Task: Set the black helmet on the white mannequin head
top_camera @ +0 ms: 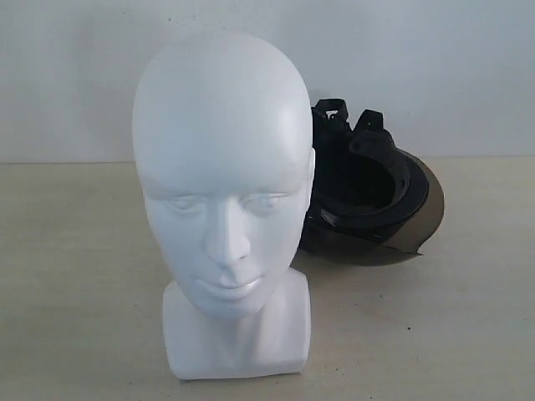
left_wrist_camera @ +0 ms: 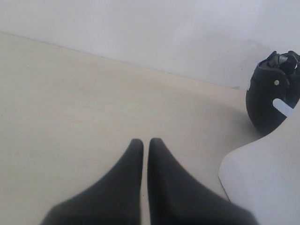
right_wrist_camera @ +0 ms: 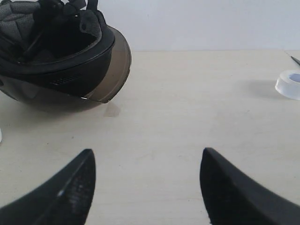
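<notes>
The white mannequin head (top_camera: 221,200) stands upright on the table, facing the exterior camera. Behind it to the right lies the black helmet (top_camera: 368,196), upside down, its padded inside and straps up and its smoky visor (top_camera: 422,221) toward the right. In the right wrist view the helmet (right_wrist_camera: 56,56) lies some way ahead of my right gripper (right_wrist_camera: 147,157), which is open with only bare table between its fingers. My left gripper (left_wrist_camera: 146,143) is shut on nothing above the table; the helmet (left_wrist_camera: 272,96) and the mannequin head's white edge (left_wrist_camera: 265,183) show off to one side. Neither gripper appears in the exterior view.
A roll of clear tape (right_wrist_camera: 289,84) lies on the light wooden table (top_camera: 75,276) in the right wrist view, away from the helmet. A plain white wall (top_camera: 468,67) runs behind the table.
</notes>
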### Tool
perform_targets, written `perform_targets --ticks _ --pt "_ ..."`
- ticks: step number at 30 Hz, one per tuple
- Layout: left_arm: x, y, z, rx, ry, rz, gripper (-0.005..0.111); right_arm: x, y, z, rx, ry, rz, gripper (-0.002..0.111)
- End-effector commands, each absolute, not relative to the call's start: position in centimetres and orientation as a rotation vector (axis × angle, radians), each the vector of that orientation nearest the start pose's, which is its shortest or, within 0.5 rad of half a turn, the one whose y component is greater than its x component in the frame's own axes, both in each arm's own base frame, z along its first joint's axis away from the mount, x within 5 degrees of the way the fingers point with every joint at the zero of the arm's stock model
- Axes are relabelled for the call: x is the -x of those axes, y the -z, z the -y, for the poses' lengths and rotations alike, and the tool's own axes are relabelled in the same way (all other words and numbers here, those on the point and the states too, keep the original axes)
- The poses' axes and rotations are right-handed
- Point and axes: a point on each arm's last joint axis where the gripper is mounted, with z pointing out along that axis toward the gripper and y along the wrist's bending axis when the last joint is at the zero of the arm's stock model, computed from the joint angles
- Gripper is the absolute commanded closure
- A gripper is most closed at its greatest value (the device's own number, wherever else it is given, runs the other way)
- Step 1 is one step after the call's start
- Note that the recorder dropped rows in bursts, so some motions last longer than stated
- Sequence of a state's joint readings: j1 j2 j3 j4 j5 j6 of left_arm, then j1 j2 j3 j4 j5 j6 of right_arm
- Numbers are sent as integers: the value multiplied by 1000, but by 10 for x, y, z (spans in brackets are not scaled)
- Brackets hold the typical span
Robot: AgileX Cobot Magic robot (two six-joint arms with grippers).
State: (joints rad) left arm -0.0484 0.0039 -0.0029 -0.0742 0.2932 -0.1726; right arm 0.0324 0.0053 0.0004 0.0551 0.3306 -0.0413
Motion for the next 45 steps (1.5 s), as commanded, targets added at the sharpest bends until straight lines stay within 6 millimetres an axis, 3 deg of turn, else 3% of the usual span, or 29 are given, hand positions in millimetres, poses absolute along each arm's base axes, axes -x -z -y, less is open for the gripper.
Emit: perform_targets --ticks 1,20,28,36,39,45 --pt "-54 -187 5 157 239 -1773 102 -54 -184 -3 31 -41 -1804 46" --pt "-54 -187 5 157 239 -1773 102 -55 -188 -3 29 -39 -1762 46" --pt "-54 -187 5 157 239 -1773 102 -54 -225 -1 7 -28 -1352 46" --pt "-54 -187 5 157 239 -1773 102 -41 -257 1 -15 -22 -970 46" --pt "-54 -187 5 157 239 -1773 102 -41 -256 1 -10 -15 -988 46" --pt "-54 -187 5 157 239 -1773 102 -48 -281 0 49 57 -1127 46"
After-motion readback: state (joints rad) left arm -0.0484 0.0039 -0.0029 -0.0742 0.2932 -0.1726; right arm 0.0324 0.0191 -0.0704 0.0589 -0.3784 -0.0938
